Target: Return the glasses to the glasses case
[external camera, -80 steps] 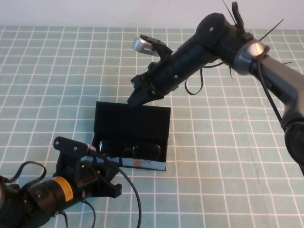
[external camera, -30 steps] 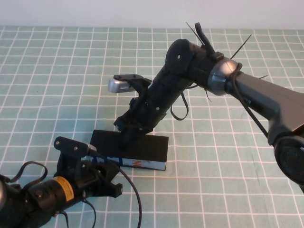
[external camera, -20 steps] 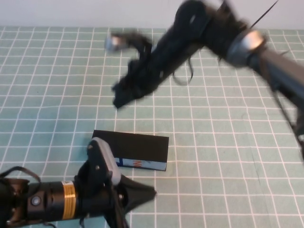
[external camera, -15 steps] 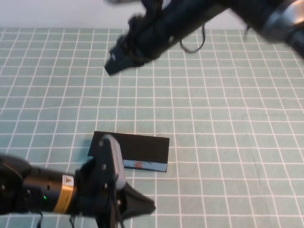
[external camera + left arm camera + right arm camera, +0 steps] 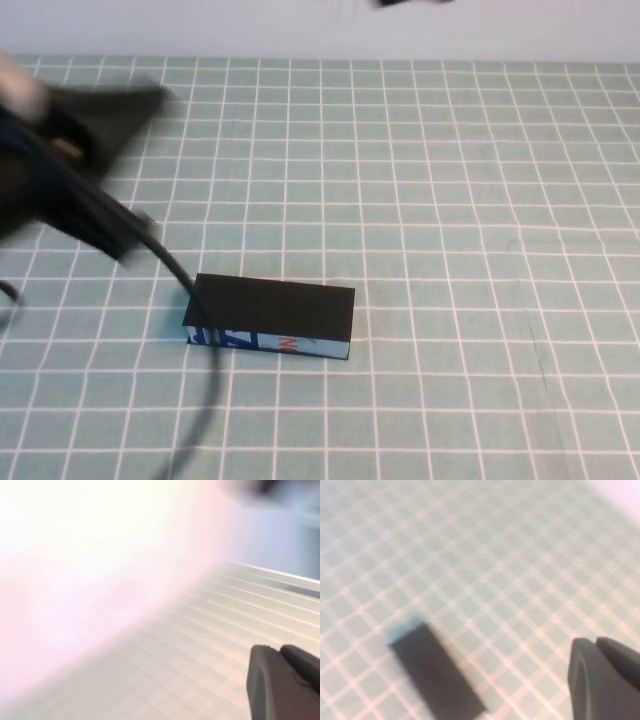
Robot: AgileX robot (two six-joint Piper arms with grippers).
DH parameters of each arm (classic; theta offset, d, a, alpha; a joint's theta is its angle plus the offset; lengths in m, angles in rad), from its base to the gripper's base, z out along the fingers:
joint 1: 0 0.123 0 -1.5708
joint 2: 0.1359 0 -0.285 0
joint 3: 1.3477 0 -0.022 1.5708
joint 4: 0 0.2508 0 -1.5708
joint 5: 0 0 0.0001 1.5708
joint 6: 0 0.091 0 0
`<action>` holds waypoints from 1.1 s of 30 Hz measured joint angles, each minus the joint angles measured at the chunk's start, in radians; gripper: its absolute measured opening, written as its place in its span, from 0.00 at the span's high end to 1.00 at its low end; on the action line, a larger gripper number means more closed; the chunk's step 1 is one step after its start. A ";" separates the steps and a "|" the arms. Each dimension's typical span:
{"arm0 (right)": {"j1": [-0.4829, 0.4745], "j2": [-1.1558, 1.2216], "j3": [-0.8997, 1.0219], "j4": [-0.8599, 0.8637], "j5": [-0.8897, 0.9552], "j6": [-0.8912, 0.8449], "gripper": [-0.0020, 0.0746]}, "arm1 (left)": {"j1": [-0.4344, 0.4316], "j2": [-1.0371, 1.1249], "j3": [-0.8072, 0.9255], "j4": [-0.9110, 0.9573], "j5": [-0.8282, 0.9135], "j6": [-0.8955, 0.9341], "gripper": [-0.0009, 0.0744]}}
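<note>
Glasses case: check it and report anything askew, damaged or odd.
Nothing stands out. The glasses case lies flat on the checked table, lid shut. The left claw is far left; the right claw is raised above.

Left arm (image 5: pixel 70 180): raised over table's left side, blurred, cable trailing down. Left gripper (image 5: pixel 125 105): at arm's far end, pointing away from robot. Right gripper (image 5: pixel 415 3): barely visible at far top edge.

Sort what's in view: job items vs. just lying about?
Job:
- case, lid shut, on the mat; glasses not visible
- left gripper, raised over the far left of the mat
- right gripper, high above the case, barely visible at the top edge

Lying about:
- checked mat
- black cable
</note>
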 joint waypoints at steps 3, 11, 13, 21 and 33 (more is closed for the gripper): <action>0.000 -0.085 0.047 -0.088 0.000 0.024 0.99 | 0.017 -0.063 0.012 -0.046 0.253 0.180 0.99; 0.000 -0.344 0.348 -0.137 -0.012 0.033 0.99 | 0.032 -0.001 0.023 -1.051 0.914 1.605 0.99; 0.000 -0.417 0.462 -0.137 -0.063 0.038 0.99 | 0.032 0.006 0.028 -1.277 0.901 1.697 0.99; 0.000 -0.879 1.130 -0.193 -0.496 0.244 0.99 | 0.032 -0.224 0.028 -1.668 0.744 1.759 0.99; 0.000 -1.365 1.724 -0.236 -0.709 0.318 0.99 | 0.032 -0.678 0.026 -1.789 0.962 1.596 0.99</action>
